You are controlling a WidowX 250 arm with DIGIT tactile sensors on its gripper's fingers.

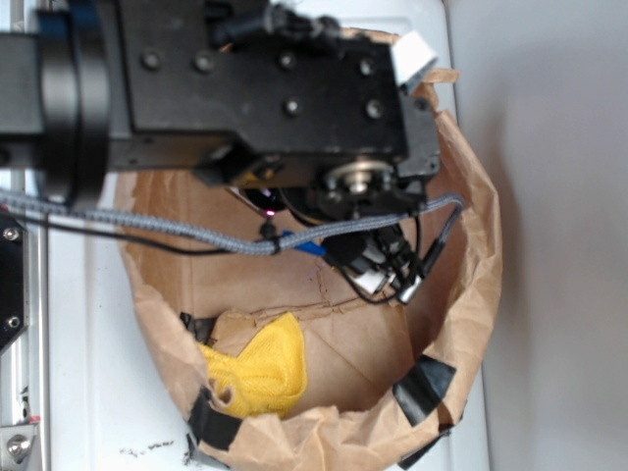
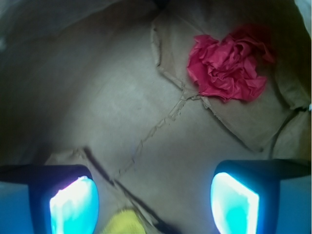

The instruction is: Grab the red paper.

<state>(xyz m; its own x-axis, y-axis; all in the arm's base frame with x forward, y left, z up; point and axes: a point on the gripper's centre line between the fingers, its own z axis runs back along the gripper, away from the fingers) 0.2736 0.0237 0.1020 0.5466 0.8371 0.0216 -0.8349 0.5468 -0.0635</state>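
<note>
The red paper (image 2: 228, 64), a crumpled rose-like wad, lies on the floor of the brown paper bag (image 2: 122, 112) at the upper right of the wrist view. My gripper (image 2: 155, 200) is open, its two glowing cyan pads (image 2: 74, 204) wide apart at the bottom of that view, with bare bag floor between them. The wad is well ahead of the fingertips and to the right, not touching them. In the exterior view the black arm (image 1: 285, 98) reaches down into the bag and hides the red paper.
A yellow textured cloth (image 1: 260, 373) lies in the bag near its front wall, and shows as a yellow patch (image 2: 124, 222) between the pads. The bag's crumpled rim (image 1: 471, 294), with black tape patches (image 1: 424, 385), rings the arm. A white surface (image 1: 88, 343) lies outside the bag.
</note>
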